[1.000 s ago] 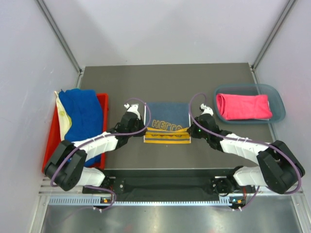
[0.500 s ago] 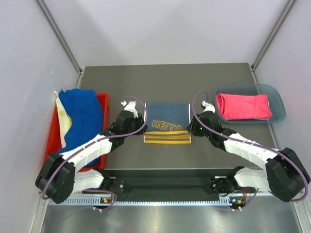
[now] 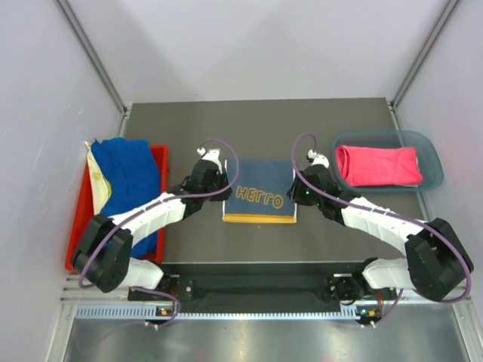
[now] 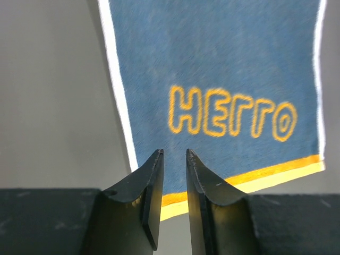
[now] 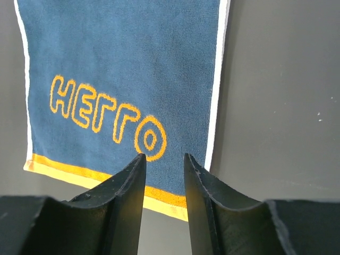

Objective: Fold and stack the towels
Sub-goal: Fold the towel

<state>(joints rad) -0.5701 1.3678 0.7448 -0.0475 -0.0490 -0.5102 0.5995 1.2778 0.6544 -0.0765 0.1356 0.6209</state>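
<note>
A dark grey table (image 3: 256, 124) stands boxed in by plain, pale walls (image 3: 249, 45) at the back and both sides, its matte top under soft, even light. Metal struts (image 3: 90, 53) slant up from the table's two far corners; a slotted aluminium rail (image 3: 256, 311) runs along its near edge.

Robot lab test cell, not a home. Plain pale walls (image 3: 45, 75) w/ metal struts (image 3: 90, 53) box in a bare dark counter (image 3: 256, 124). Left arm (image 3: 151, 219) & right arm (image 3: 370, 219) bolted at near edge by a perforated metal rail (image 3: 249, 311), purple cables (image 3: 215, 142) looped over. Staged props: red tray (image 3: 160, 162) at left edge, teal bin (image 3: 432, 162) at right edge, one towel (image 3: 260, 188) flat mid-counter.
</note>
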